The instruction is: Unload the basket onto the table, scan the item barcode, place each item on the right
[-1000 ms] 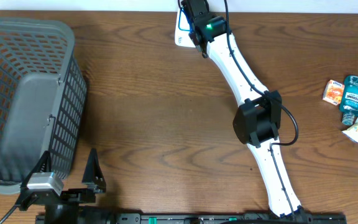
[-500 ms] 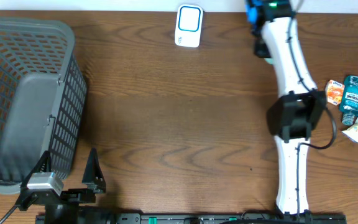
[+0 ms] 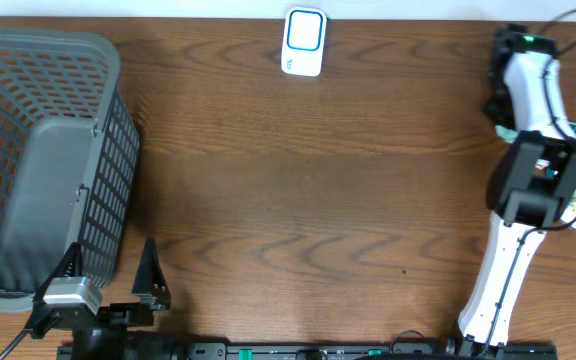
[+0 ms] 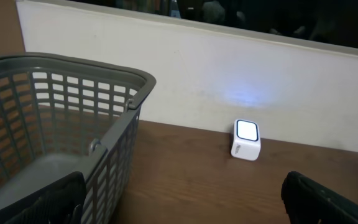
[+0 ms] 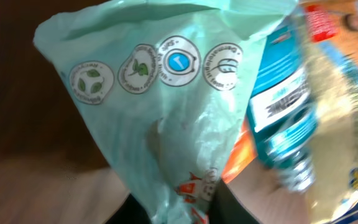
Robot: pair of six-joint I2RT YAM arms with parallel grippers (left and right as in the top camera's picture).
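Rearward, scanner (image 3: pixel 303 42) near table (image 3: pixel 298 200) edge

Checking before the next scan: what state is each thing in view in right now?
Scanner: standing, screen lit.
Basket: upright, nothing visible inside.
Left gripper: open, holding nothing.
Right gripper: green packet between its fingers; grip unclear.
Blue bottle: lying in the pile beside the packet.

The right arm (image 3: pixel 513 262) wears white shells, with a boxy black joint (image 3: pixel 538 182), a black cable (image 3: pixel 571 18) and a green light (image 3: pixel 528 40). The left gripper (image 4: pixel 182 182) is black.
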